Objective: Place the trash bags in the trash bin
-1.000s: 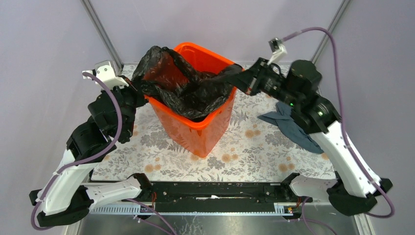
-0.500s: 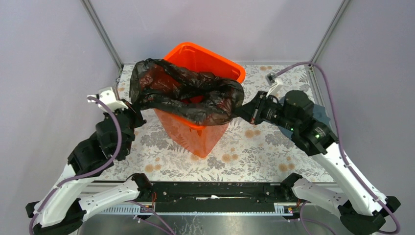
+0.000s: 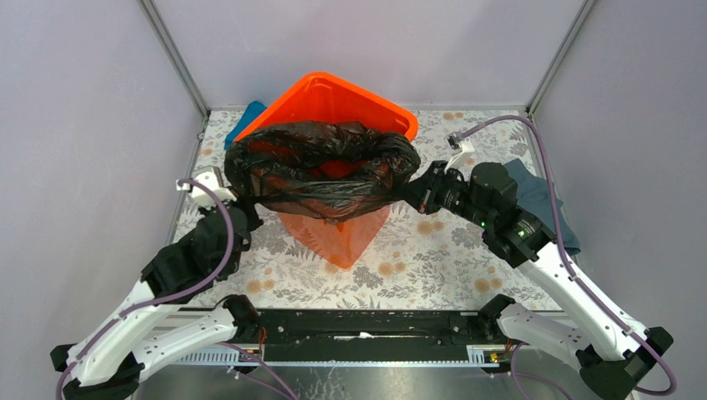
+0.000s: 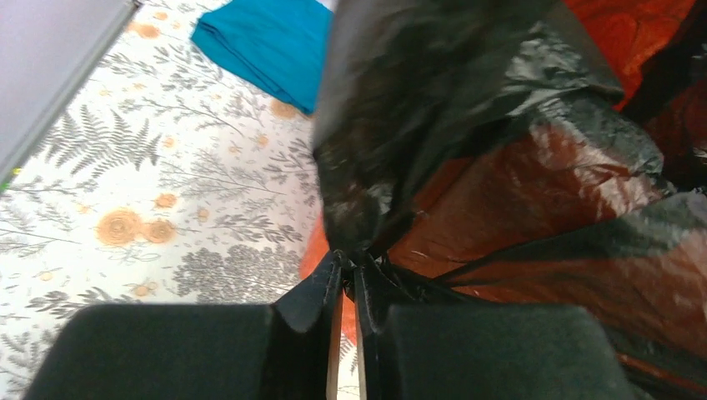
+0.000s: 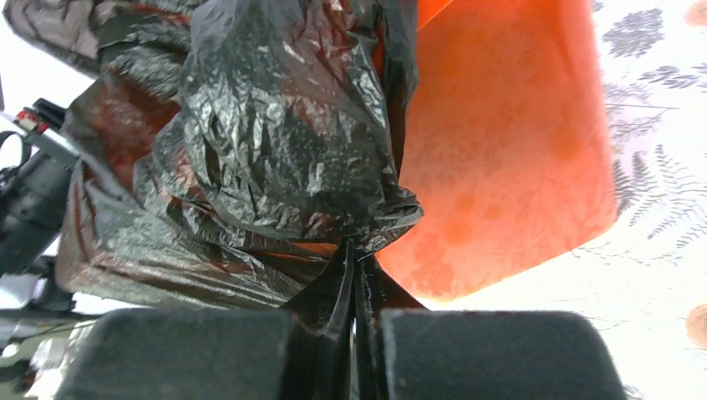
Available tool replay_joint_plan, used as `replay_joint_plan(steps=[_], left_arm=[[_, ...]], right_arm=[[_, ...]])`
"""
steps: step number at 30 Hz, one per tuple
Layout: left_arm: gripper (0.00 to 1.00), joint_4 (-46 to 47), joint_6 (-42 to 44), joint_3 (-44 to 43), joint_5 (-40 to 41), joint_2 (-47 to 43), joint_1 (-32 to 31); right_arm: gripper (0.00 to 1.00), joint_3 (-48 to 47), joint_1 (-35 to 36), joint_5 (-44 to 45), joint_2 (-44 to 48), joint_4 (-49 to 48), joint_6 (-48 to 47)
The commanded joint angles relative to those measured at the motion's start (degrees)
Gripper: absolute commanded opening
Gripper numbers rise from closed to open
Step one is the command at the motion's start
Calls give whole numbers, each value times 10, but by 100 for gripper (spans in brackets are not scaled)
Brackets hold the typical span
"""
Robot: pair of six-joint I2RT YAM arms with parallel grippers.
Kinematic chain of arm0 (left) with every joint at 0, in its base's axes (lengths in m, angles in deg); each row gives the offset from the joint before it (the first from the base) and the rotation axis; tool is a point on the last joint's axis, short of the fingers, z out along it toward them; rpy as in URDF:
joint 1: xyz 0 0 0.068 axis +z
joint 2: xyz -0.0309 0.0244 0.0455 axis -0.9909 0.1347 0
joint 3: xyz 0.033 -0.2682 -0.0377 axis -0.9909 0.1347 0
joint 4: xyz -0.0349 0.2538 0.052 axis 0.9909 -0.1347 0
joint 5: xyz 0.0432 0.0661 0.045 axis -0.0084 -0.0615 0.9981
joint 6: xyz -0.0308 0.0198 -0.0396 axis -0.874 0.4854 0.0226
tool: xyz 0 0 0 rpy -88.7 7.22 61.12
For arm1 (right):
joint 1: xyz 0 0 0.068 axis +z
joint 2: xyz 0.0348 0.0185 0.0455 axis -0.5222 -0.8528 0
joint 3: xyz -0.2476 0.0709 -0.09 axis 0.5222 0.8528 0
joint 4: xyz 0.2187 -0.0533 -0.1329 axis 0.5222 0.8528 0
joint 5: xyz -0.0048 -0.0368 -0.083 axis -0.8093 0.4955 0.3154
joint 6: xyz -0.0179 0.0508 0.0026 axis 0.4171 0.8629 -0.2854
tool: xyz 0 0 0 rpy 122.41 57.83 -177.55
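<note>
The orange trash bin (image 3: 350, 100) stands at the middle back of the table. The black trash bag (image 3: 321, 167) is stretched open over the bin's near half, its mouth held wide between the two grippers. My left gripper (image 3: 244, 202) is shut on the bag's left edge beside the bin's left wall; the left wrist view shows the film (image 4: 400, 142) pinched at its fingertips. My right gripper (image 3: 414, 192) is shut on the bag's right edge; the right wrist view shows the creased film (image 5: 283, 150) bunched at its tips against the bin's wall (image 5: 508, 150).
A small teal cloth (image 3: 248, 114) lies at the back left behind the bin, also in the left wrist view (image 4: 267, 42). A grey-blue cloth (image 3: 538, 196) lies at the right behind the right arm. The table has a floral cover (image 3: 433, 258). Frame posts stand at both back corners.
Both grippers have pulled the bag's edges toward the near side and lower, spreading its mouth over the bin's near rim. The teal cloth has come into view.
</note>
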Motion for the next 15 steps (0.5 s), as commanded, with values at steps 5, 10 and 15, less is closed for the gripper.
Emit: replay_joint_plan(steps=[5,10,15], left_arm=[[12,115,-29,14,-89,64,2],[12,144,-25,16,-152,95,2],[26,76,-6,-4,-148,67,2]], right_arm=[[0,-100,-28,126,-76,52,-101],[4,-112,-89,105,-73,73,-129],[9,-133,-113,53,-83,115,-159]])
